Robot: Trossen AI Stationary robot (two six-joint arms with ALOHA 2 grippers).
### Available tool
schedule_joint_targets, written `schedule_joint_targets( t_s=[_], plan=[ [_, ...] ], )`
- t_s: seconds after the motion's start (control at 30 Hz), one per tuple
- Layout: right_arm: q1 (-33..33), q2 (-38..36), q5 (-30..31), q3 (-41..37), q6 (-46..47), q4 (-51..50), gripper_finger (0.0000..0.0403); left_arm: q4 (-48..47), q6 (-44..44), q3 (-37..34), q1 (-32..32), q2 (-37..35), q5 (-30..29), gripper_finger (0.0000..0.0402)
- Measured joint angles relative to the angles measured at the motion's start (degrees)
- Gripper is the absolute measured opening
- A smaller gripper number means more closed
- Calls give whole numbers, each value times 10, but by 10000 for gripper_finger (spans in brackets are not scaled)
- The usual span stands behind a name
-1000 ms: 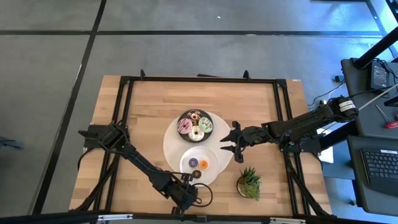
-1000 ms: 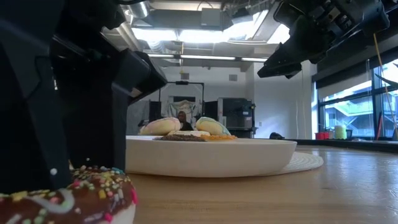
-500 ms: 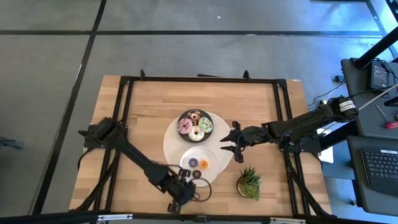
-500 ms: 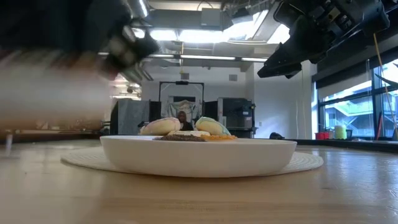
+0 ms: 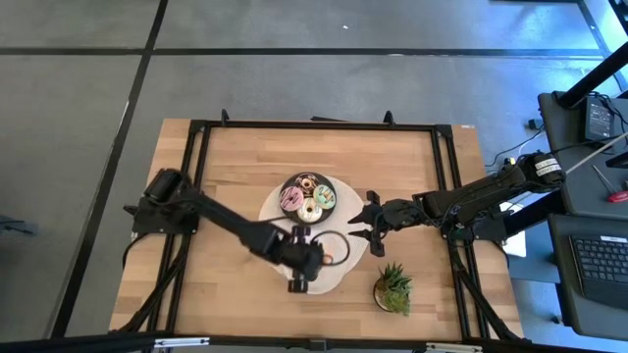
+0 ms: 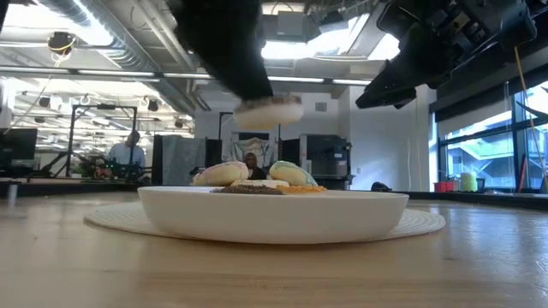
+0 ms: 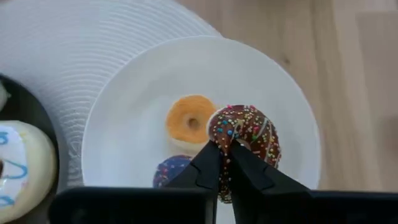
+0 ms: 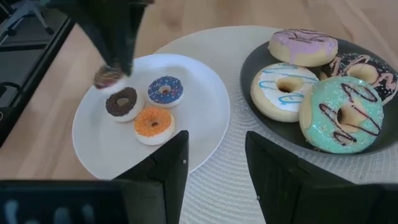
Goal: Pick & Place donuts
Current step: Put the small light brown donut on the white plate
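My left gripper (image 7: 225,150) is shut on a small brown donut with coloured sprinkles (image 7: 249,134) above the white plate (image 7: 124,106). On that plate lie an orange mini (image 8: 153,122), a purple mini (image 8: 165,90) and a dark brown mini (image 8: 121,102). The dark plate (image 8: 249,68) holds the pink (image 8: 303,46), white (image 8: 285,90), green (image 8: 342,112) and brown (image 8: 367,68) donuts. My right gripper (image 5: 363,224) hovers open at the mat's right side, touching nothing. My left gripper pinches the sprinkled brown donut at one side of its ring (image 7: 231,134) between the two fingers, coming from above and pointing down. The donut is lifted clear (image 6: 268,111) and hangs about level over the white plate.
Both plates stand on a round pale woven mat (image 8: 230,180) in the table's middle. A small green potted plant (image 5: 392,287) stands near the table's near edge, right of the white plate. A black frame (image 5: 196,196) borders the table. Bare wood lies left of the mat.
My left gripper has risen from the table's near edge with the sprinkled brown donut and swung toward the far edge and the right. The donut has gone from resting on the wood to hanging clear above the white plate.
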Motion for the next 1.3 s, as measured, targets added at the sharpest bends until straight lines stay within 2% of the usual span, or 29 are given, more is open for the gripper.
schedule_joint_targets(
  t_s=[0.1, 0.23, 0.6, 0.93, 1.3],
  plan=[
    [0, 0, 0, 0, 0, -7, 161, -3, 8, 0, 25, 2, 26, 16],
    [0, 0, 0, 0, -1, -9, 161, -1, 29, 0, 39, 2, 27, 17],
    [0, 0, 0, 0, -2, -9, 161, 3, 29, 0, 30, 32, 82, 17],
    [0, 0, 0, 0, 0, -10, 161, 0, 20, 0, 35, 45, 60, 17],
    [0, 0, 0, 0, 0, -10, 161, 1, 19, 0, 36, 54, 71, 18]
  ],
)
